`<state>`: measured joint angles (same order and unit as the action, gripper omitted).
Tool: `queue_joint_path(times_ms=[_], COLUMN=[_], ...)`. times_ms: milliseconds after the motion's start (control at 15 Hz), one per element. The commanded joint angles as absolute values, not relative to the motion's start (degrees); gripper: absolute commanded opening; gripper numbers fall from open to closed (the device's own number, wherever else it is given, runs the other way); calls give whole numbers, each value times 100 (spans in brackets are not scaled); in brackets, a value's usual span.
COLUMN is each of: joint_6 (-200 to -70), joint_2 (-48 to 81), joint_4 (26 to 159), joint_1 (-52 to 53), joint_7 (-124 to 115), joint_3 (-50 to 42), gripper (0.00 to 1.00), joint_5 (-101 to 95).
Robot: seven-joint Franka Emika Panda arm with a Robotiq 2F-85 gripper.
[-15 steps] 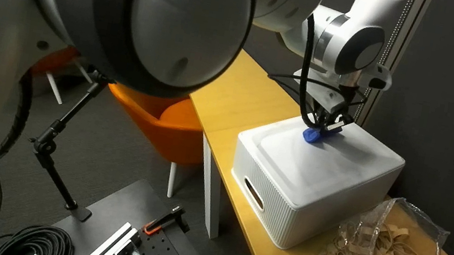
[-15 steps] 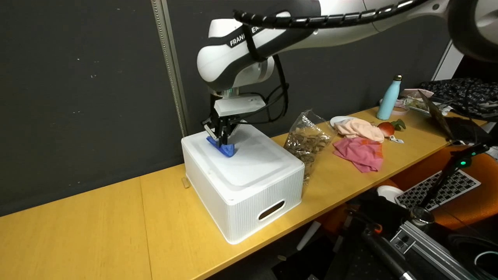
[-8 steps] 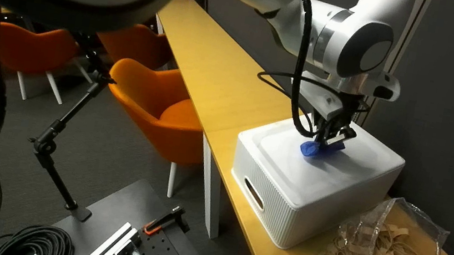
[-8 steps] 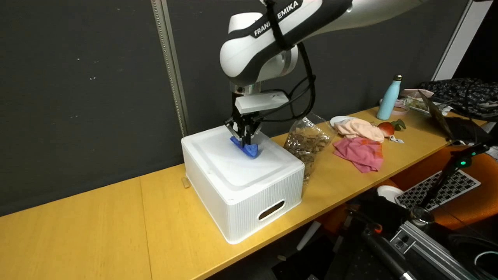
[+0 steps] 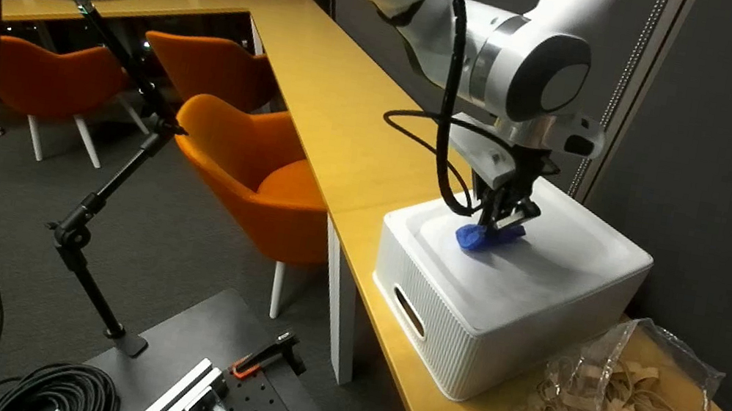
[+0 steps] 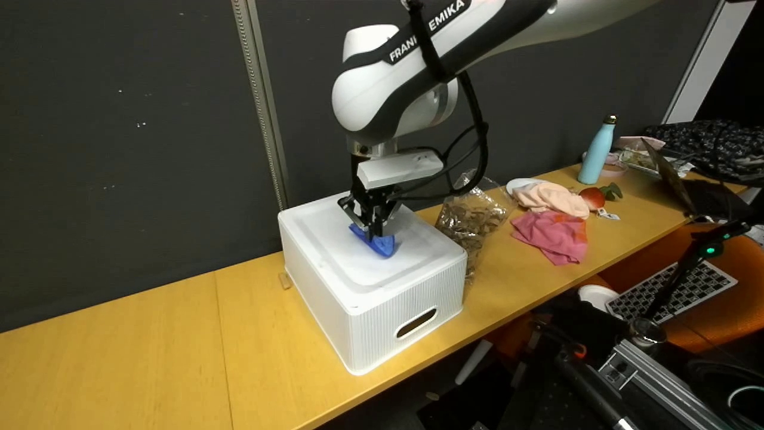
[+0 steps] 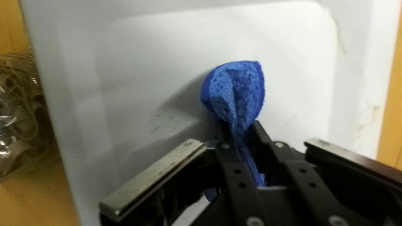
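Under everything runs the wooden table (image 6: 131,358), its surface a warm yellow. On it stands the white box (image 6: 412,292), with ribbed sides and an oval handle slot in one end. Just beside the box sits the clear plastic bag (image 5: 674,361), holding a tangle of tan bands (image 5: 630,406). Farther along the table, in an exterior view, lies the crumpled pink cloth (image 6: 555,236). My gripper (image 7: 241,135) points down over the box, its fingers clamped on the blue sponge (image 7: 235,91). I have it near the middle of the box's top, squeezed into a narrow fold, one end flaring out past my fingertips; whether its underside touches the surface I cannot tell. Next to it, on the white, are small dark smudges (image 7: 165,121).
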<state>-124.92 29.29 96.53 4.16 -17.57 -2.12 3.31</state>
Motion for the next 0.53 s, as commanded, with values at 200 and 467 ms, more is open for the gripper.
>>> queue_joint_path(times_ms=[200,467], joint_6=[-12161,-11888], joint_2=[3149,3750], joint_4=[9057,8171], joint_1=[1070,1285], joint_7=[-1707,-1380], joint_3=[132,314], gripper=[5,5], joint_5=[-90,-247])
